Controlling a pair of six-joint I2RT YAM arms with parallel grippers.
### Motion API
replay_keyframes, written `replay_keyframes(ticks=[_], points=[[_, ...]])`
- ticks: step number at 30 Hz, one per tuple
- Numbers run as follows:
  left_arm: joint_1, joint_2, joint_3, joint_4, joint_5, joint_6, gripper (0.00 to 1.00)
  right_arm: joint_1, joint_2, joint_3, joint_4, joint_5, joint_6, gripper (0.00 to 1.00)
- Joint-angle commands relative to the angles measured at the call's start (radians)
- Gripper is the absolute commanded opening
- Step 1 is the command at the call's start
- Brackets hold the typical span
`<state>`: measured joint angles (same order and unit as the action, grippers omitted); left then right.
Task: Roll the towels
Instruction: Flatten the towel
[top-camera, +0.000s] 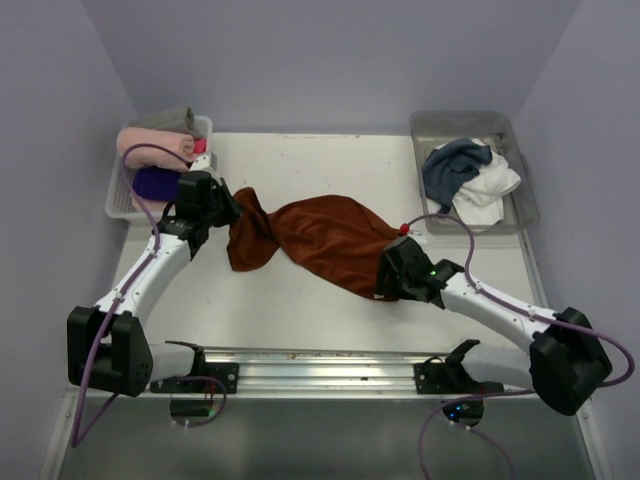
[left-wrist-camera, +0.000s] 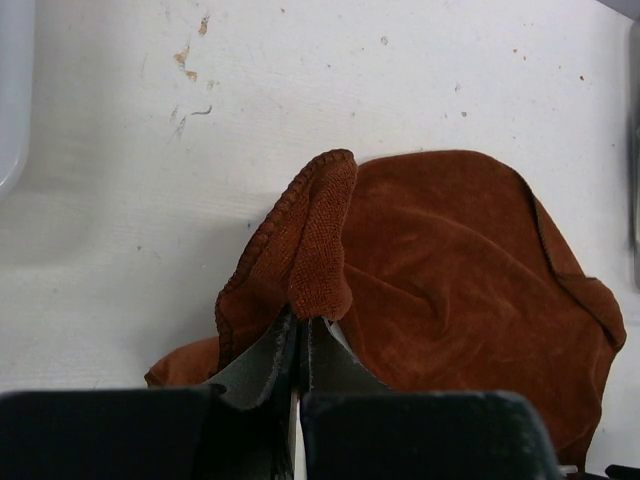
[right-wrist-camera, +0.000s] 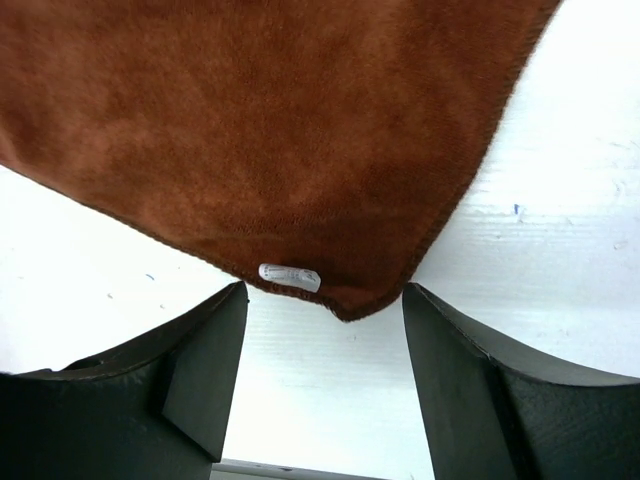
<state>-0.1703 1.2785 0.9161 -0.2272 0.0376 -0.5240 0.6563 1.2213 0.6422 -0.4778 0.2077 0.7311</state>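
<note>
The rust-brown towel (top-camera: 310, 238) lies crumpled across the middle of the table. My left gripper (top-camera: 226, 208) is shut on its left corner, pinched up between the jaws in the left wrist view (left-wrist-camera: 312, 270). My right gripper (top-camera: 385, 283) is open at the towel's near right corner; that corner (right-wrist-camera: 345, 305), with a small white tag (right-wrist-camera: 289, 277), lies flat just ahead of the gap between my fingers (right-wrist-camera: 205, 365). The slate-blue towel (top-camera: 452, 165) and the white towel (top-camera: 488, 190) lie bunched in the clear bin (top-camera: 520, 215) at the back right.
A white basket (top-camera: 118, 203) at the back left holds a pale pink cloth roll (top-camera: 150, 143), a deep purple roll (top-camera: 157, 182) and a grey cloth (top-camera: 165, 119). A metal rail (top-camera: 320, 362) runs along the table's near edge. Lavender walls close in the back and sides.
</note>
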Motion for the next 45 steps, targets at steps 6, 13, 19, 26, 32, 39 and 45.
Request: replay_keyframes(ticks=[6,13,19,26,32,39,45], points=[[0.008,0.002,0.017,0.015,-0.002,-0.01,0.0,0.003,-0.114,-0.111,0.04,0.035,0.211,0.68],[0.008,-0.004,0.018,0.011,-0.002,-0.007,0.0,0.003,-0.063,-0.162,0.154,0.004,0.283,0.65],[0.008,-0.005,0.013,0.008,-0.002,-0.005,0.0,0.0,-0.016,-0.133,0.174,0.073,0.275,0.51],[0.008,0.004,0.024,0.015,-0.008,-0.002,0.0,-0.023,-0.017,-0.063,0.137,0.145,0.229,0.0],[0.009,0.09,0.191,0.012,-0.033,0.021,0.0,-0.278,0.01,0.144,0.182,0.059,0.053,0.0],[0.012,0.102,0.51,-0.029,-0.148,0.117,0.0,-0.406,-0.012,0.5,0.133,0.027,-0.05,0.0],[0.014,-0.124,0.233,0.095,-0.243,0.156,0.04,-0.425,-0.183,0.375,0.11,0.021,-0.041,0.0]])
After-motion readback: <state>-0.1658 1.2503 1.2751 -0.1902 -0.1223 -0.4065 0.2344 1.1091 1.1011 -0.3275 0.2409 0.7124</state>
